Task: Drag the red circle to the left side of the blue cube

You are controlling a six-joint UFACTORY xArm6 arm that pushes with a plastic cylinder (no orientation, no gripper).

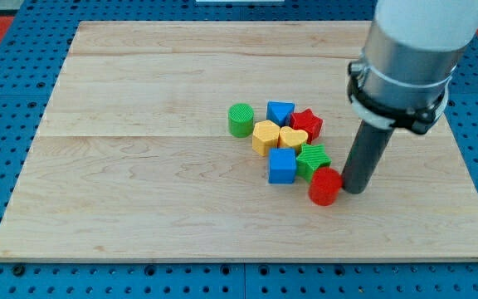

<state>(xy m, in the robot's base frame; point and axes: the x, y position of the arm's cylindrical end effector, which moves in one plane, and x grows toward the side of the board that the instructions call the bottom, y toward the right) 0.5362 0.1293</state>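
Camera view, lower right: your tip [355, 189], no gripper fitted, touches red circle [325, 186], which sits right of blue cube [282, 166]; whole drag remains.

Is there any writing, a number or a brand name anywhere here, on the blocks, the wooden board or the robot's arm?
None can be read. The blocks, such as the red circle and blue cube, are plain; so are the wooden board and the arm's grey housing.
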